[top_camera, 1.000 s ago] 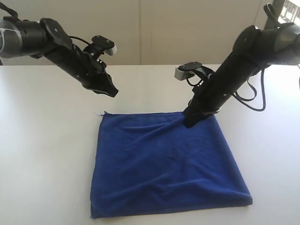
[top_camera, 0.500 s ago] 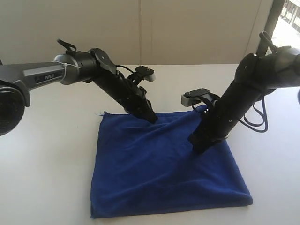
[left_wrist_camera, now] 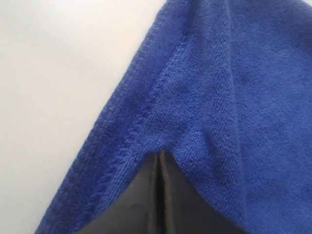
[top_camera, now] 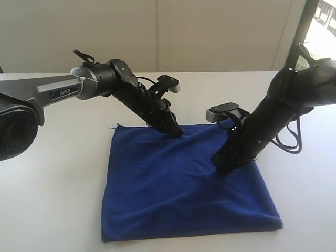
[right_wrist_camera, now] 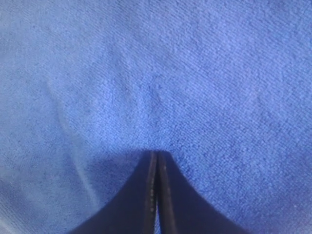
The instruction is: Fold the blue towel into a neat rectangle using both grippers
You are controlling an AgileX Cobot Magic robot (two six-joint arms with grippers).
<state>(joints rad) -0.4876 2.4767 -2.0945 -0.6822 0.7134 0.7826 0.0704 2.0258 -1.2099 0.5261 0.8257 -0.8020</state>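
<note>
Jaws of the left gripper (top_camera: 177, 132) together, tip on the far hem of the blue towel (top_camera: 178, 194), jaws of the right gripper (top_camera: 223, 168) together, tip on the cloth's right part, towel flat on white table (top_camera: 52, 184)

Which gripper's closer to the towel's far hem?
Left. Left gripper touches the blue towel right by that hem; right gripper rests farther in on the cloth.
</note>
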